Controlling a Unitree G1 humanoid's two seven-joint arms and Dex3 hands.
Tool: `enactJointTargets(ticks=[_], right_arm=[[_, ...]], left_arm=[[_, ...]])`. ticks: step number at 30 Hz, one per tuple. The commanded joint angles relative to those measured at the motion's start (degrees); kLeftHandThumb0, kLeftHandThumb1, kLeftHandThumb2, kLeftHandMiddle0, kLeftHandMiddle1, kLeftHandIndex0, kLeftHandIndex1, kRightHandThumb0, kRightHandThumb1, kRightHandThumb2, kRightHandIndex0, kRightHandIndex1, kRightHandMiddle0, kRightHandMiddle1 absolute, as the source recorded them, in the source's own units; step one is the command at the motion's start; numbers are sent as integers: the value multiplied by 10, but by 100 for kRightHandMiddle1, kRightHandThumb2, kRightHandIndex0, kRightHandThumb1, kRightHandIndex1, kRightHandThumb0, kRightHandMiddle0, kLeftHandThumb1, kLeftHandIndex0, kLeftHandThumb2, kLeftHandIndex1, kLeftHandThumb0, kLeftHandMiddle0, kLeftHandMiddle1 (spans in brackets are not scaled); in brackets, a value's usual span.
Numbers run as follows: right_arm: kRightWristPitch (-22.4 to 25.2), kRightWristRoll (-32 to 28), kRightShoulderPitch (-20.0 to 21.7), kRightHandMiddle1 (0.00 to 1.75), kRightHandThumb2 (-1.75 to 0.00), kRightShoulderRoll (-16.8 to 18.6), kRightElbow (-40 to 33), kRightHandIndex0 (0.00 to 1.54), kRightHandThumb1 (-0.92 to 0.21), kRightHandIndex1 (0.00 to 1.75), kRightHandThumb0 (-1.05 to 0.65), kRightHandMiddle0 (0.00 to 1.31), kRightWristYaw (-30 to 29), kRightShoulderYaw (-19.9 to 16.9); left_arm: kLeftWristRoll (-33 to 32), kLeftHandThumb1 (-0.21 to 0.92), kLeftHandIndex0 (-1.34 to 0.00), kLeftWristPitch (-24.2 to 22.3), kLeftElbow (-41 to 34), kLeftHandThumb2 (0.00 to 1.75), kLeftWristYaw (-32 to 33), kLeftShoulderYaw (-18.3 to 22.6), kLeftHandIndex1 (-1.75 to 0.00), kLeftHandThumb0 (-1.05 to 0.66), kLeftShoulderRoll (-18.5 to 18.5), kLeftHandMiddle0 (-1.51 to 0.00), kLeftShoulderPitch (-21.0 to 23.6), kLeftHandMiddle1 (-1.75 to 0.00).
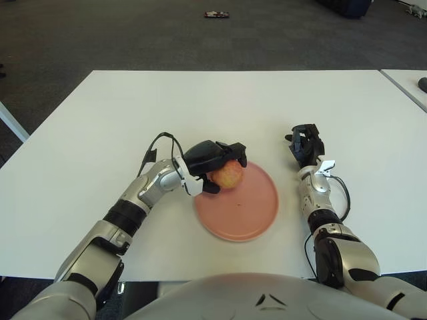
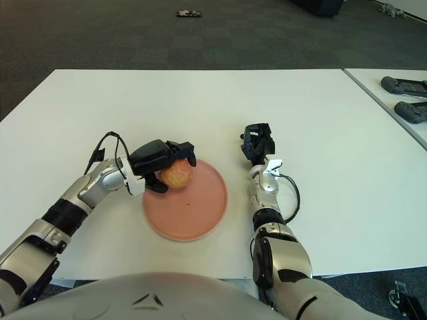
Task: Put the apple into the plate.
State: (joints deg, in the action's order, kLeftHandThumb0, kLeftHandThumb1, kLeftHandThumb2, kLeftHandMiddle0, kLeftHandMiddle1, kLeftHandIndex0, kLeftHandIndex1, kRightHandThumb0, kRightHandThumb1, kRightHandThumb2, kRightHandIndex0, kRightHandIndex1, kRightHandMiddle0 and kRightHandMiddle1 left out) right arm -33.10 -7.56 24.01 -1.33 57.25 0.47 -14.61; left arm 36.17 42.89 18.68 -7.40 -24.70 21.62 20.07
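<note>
1. The left hand (image 1: pixel 212 160) reaches in from the robot's left, over the far-left rim of the plate (image 1: pixel 257 212).
2. Its black fingers (image 1: pixel 235 151) are curled narrowly over the top of the apple (image 1: pixel 227 175), and a lower finger wraps the fruit's left and underside, so the apple is gripped between them.
3. The apple, yellow with a red blush, sits directly under the upper fingers and sticks out below them, on the side toward the plate's centre.
4. The apple is above the plate's upper-left edge; whether its bottom touches the plate surface cannot be told.
5. The plate is pink and round and lies flat on the white table (image 1: pixel 100 127), most of its bare face spreading to the right of and below the gripping fingers.
6. A black cable (image 1: pixel 155 145) loops up from the left wrist, behind the fingers.
7. The right hand (image 2: pixel 257 143) shows to the right of the plate, apart from its rim, with the forearm running back toward the robot's body.
8. Its dark fingers are bunched loosely together and hold nothing.
</note>
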Motion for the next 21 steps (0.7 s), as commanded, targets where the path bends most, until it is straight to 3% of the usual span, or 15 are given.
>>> enactJointTargets(ticks=[1, 2, 4, 6, 9, 11, 14, 17, 21], right_arm=[[37, -3, -26, 175, -64, 10, 29, 38, -83, 148, -36, 25, -5, 0], [37, -3, -26, 175, -64, 9, 29, 38, -83, 148, -36, 25, -6, 0], [37, -1, -26, 175, -64, 9, 29, 38, -83, 147, -36, 25, -7, 1], [36, 0, -27, 175, -64, 8, 29, 39, -83, 148, -36, 25, -9, 2], [31, 2, -27, 175, -64, 8, 28, 40, -83, 148, -36, 25, -15, 3], [26, 5, -29, 175, -64, 11, 22, 40, -83, 148, -36, 25, -22, 5], [21, 7, -33, 175, -66, 16, 10, 39, -82, 147, -36, 26, -30, 9], [21, 7, -35, 175, -67, 16, 7, 38, -81, 146, -36, 26, -32, 11], [26, 9, -38, 175, -68, 17, -2, 38, -80, 145, -36, 26, -38, 15]], left_arm=[[21, 53, -41, 6, -4, 98, 10, 2, -172, -51, 15, -49, 18, -174], [25, 67, -32, 6, -9, 77, 7, 1, -173, -65, 18, -38, 18, -174], [35, 79, -21, 6, -13, 60, 6, 0, -174, -80, 23, -20, 20, -175], [46, 87, -10, 9, -15, 55, 9, -1, -170, -93, 28, -8, 24, -143], [55, 90, -4, 13, -16, 56, 14, -2, -153, -100, 31, -3, 27, -114], [57, 91, -2, 17, -16, 55, 18, 0, -128, -103, 32, -1, 27, -89], [59, 92, 0, 22, -19, 53, 26, 3, -105, -104, 35, 0, 28, -63], [56, 92, 0, 25, -27, 54, 28, 6, -93, -104, 40, 0, 29, -44], [50, 92, 0, 20, -38, 57, 22, 9, -84, -104, 43, 0, 27, -31]])
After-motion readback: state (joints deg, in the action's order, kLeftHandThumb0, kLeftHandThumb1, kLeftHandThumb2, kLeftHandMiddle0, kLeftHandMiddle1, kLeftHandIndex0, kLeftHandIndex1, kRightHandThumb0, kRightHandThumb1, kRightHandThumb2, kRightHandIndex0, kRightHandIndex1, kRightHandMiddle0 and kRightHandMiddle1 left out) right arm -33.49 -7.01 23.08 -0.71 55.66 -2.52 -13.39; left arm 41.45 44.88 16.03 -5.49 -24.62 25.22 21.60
